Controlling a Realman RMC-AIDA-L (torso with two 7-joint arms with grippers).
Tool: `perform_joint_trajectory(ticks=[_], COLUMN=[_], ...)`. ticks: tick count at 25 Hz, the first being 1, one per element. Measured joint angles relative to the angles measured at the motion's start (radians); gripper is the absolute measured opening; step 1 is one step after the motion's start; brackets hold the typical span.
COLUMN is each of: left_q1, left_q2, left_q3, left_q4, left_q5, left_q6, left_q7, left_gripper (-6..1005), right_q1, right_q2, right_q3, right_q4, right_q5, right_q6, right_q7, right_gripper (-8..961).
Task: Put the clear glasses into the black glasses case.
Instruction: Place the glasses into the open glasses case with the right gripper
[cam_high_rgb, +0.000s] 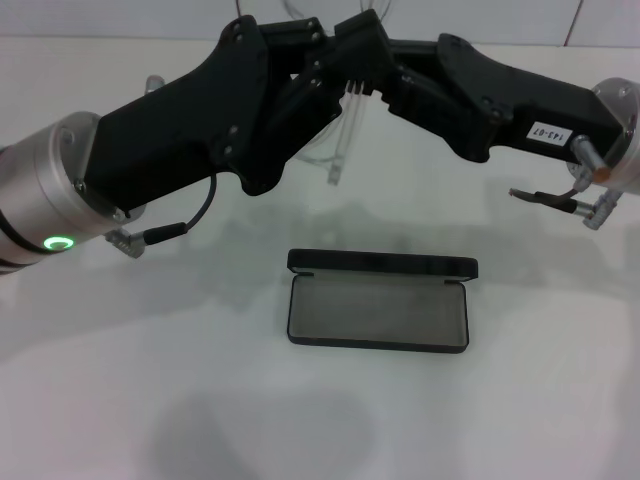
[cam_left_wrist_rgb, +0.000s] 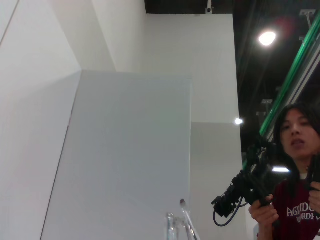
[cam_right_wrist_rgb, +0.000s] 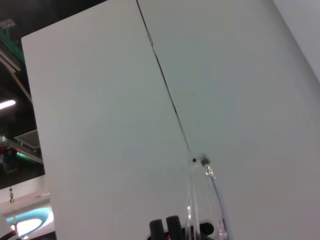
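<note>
Both tools, left (cam_high_rgb: 325, 85) and right (cam_high_rgb: 375, 75), meet over the surface's (cam_high_rgb: 150, 400) far edge, grasping the clear glasses (cam_high_rgb: 340, 135) (black glasses case (cam_high_rgb: 378, 312) open below).

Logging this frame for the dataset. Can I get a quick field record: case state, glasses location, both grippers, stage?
case: black glasses case open on the white table, grey lining up, nothing in it
glasses: clear glasses held up beyond the case, between the two grippers
left gripper: raised, meeting the right one at the glasses
right gripper: raised, at the glasses
stage: glasses not yet in case
</note>
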Motion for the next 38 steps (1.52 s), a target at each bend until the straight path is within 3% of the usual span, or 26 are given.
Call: perform_joint_trajectory(ticks=[6, 9, 10, 12, 14, 15, 16, 18, 19, 20, 22, 24, 25, 26, 27, 29, 38], left_q1=[0.005, 0.021, 0.041, 0.056, 0.088, 0.12, 0.12, 0.158, 0.158, 0.187, 0.246, 0.285, 0.325, 0.325, 0.344, 0.361, 0.368], left_q2=[0.002, 0.018, 0.043, 0.065, 0.118, 0.164, 0.164, 0.208, 0.208, 0.226, 0.237, 0.232, 0.22, 0.22, 0.214, 0.207, 0.172], left_q3=[-0.001, -0.023, -0.038, -0.046, -0.06, -0.064, -0.064, -0.082, -0.082, -0.111, -0.201, -0.251, -0.282, -0.282, -0.297, -0.315, -0.335], left_q4=[0.0, 0.006, 0.016, 0.023, 0.027, 0.028, 0.028, 0.028, 0.028, 0.032, 0.073, 0.118, 0.161, 0.161, 0.177, 0.184, 0.18], left_q5=[0.002, 0.014, 0.031, 0.049, 0.085, 0.117, 0.117, 0.149, 0.149, 0.18, 0.267, 0.317, 0.341, 0.341, 0.346, 0.351, 0.383], left_q6=[0.001, 0.013, 0.022, 0.031, 0.047, 0.06, 0.06, 0.083, 0.083, 0.108, 0.163, 0.179, 0.181, 0.181, 0.181, 0.182, 0.182], left_q7=[0.0, -0.001, -0.003, -0.005, -0.006, -0.006, -0.006, -0.003, -0.003, -0.003, -0.005, -0.009, -0.016, -0.016, -0.018, -0.018, -0.008], left_gripper=[72, 72, 72, 72, 73, 73, 73, 73, 73, 73, 73, 73, 73, 73, 73, 73, 73], right_q1=[-0.033, -0.052, -0.058, -0.08, -0.114, -0.149, -0.149, -0.172, -0.178, -0.183, -0.176, -0.148, -0.091, -0.091, -0.048, 0.021, 0.243], right_q2=[-0.002, -0.016, -0.027, -0.053, -0.084, -0.115, -0.115, -0.133, -0.135, -0.136, -0.121, -0.096, -0.056, -0.056, -0.032, -0.007, -0.001], right_q3=[0.002, 0.002, 0.0, -0.001, 0.0, 0.002, 0.002, 0.002, 0.004, 0.005, 0.011, 0.012, 0.009, 0.009, 0.006, -0.034, -0.388], right_q4=[-0.006, -0.031, -0.058, -0.14, -0.278, -0.452, -0.452, -0.622, -0.688, -0.776, -0.956, -1.087, -1.175, -1.175, -1.197, -1.209, -1.13], right_q5=[0.044, 0.049, 0.039, -0.011, -0.086, -0.184, -0.184, -0.296, -0.352, -0.418, -0.608, -0.809, -0.989, -0.989, -1.083, -1.193, -1.355], right_q6=[0.015, 0.034, 0.036, 0.037, 0.038, 0.05, 0.05, 0.064, 0.068, 0.074, 0.073, 0.045, -0.016, -0.016, -0.059, -0.1, -0.011], right_q7=[-0.007, -0.001, 0.011, 0.061, 0.157, 0.292, 0.292, 0.428, 0.486, 0.556, 0.723, 0.88, 1.009, 1.009, 1.06, 1.131, 1.391], right_gripper=[85, 86, 86, 86, 86, 86, 86, 87, 87, 87, 87, 87, 87, 88, 88, 88, 89])
